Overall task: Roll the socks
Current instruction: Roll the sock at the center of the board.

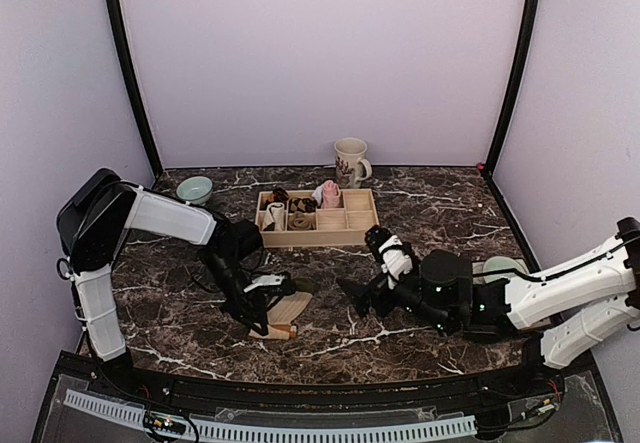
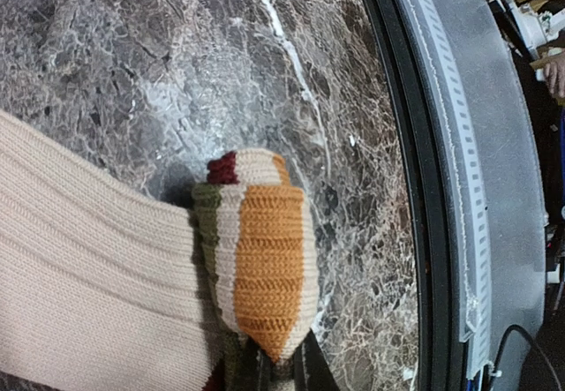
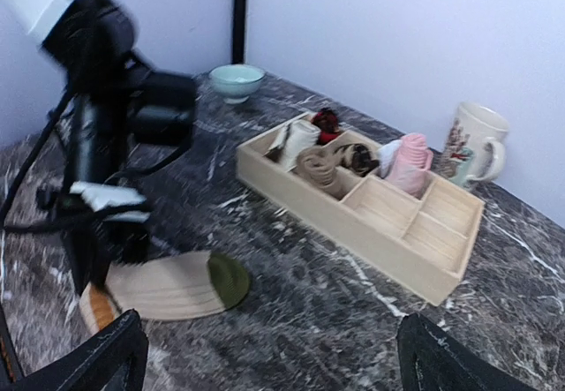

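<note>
Lying on the dark marble table (image 1: 440,203), tan sock (image 1: 288,309); lilac walls (image 1: 320,53) around.

tan sock (image 3: 168,289) lying flat, striped cuff (image 2: 260,259) pinched

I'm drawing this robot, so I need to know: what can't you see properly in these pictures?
Left wrist view: the left claw is shut on the tan sock, whose striped cuff hides its fingertips.
Top view: the right arm covers most of a pale green thing; can't name it.
Right wrist view: the left arm is blurred.
Top view: the mug has a picture too small to read.
</note>
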